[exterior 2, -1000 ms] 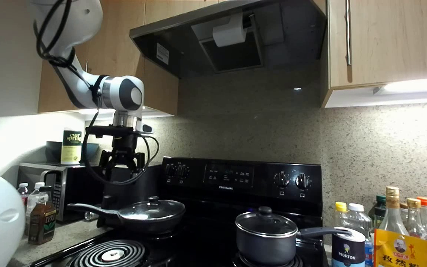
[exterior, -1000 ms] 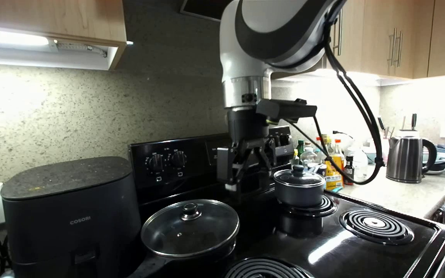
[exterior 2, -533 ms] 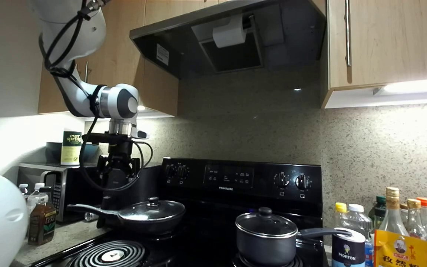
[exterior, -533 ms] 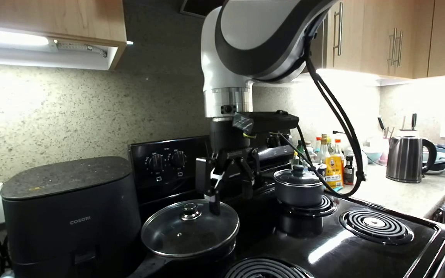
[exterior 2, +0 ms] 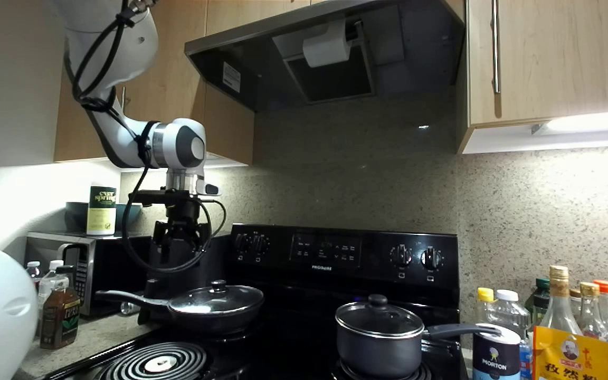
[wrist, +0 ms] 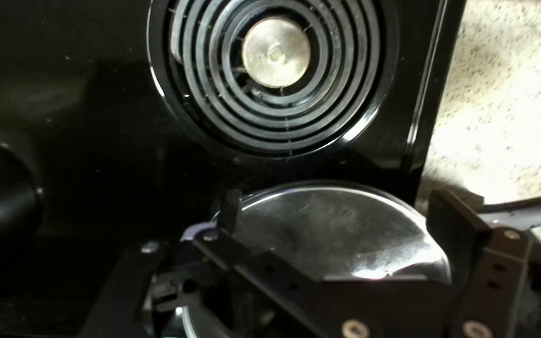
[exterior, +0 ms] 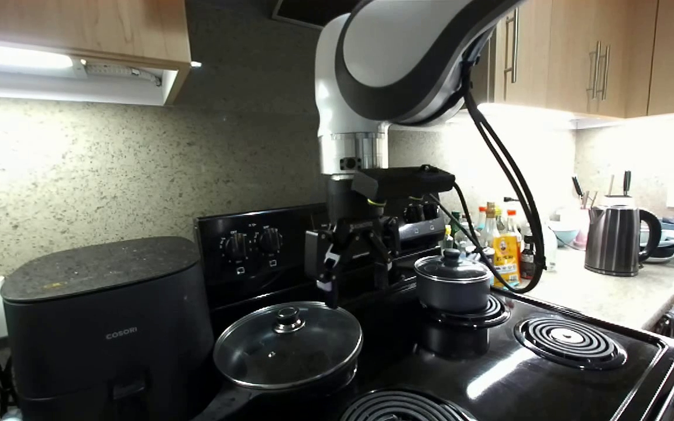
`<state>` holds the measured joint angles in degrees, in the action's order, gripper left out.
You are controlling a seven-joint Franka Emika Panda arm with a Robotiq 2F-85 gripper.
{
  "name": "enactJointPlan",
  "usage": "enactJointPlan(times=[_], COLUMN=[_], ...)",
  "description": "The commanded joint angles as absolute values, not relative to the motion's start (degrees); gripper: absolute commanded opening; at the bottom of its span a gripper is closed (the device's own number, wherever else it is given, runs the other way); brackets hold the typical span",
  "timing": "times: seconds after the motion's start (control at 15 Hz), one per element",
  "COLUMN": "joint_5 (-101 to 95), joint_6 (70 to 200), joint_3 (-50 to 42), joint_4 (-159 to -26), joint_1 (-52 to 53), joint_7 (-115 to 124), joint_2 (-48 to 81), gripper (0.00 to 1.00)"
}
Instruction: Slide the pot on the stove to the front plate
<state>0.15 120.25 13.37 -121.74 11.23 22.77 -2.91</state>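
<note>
The pot (exterior 2: 379, 345) stands upright at the back right of the stove (exterior: 553, 389), as one faces the stove's back panel (exterior 2: 343, 256). It is a short, small cylinder with a smooth dark grey wall, softly glossy, and its reflection shows in the stove's black top. The lid (exterior 2: 384, 323) is on and level: dark see-through glass edged with a bright metal band, a round black knob (exterior 2: 377, 301) at its centre. A long grey handle (exterior 2: 458, 330) ending in a loop points out past the stove's right edge. Rings of a coil burner (exterior: 492, 313) show around the pot's base. The front plate (exterior: 571, 344), a coil with a pale round centre, lies at the front right of the stove.

A wide pan (exterior 2: 218, 322) with a glass cover (exterior 2: 218, 298) sits at the back left of the stove, and another coil burner (wrist: 277, 54) lies at the front left. The gripper (exterior: 357, 289) hangs pointing down over the back left of the stove, well apart from the pot. Its fingers (wrist: 453, 225) are spread wide and hold nothing; in the wrist view the pan's cover shows between them. In an exterior view one fingertip (exterior: 332, 297) overlaps the cover's rim, though whether it touches is hard to tell. Beyond the stove's left side stands a dark air fryer (exterior: 109, 327).
</note>
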Motion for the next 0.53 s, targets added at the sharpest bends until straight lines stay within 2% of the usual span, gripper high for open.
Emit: enactJointPlan(times=[0.0,0.33,0.47], joint_5=[-4.2,-10.9,-9.1], joint_6=[122.9,122.8,121.6], joint_3=[10.5,7.4,7.4], joint_4=[-124.1,-125.6,-122.6], joint_1=[8.5,4.7,5.0], joint_7=[29.4,37.0,33.4], joint_2=[-5.7,-8.8,-6.1], gripper=[1.00,1.00,1.00])
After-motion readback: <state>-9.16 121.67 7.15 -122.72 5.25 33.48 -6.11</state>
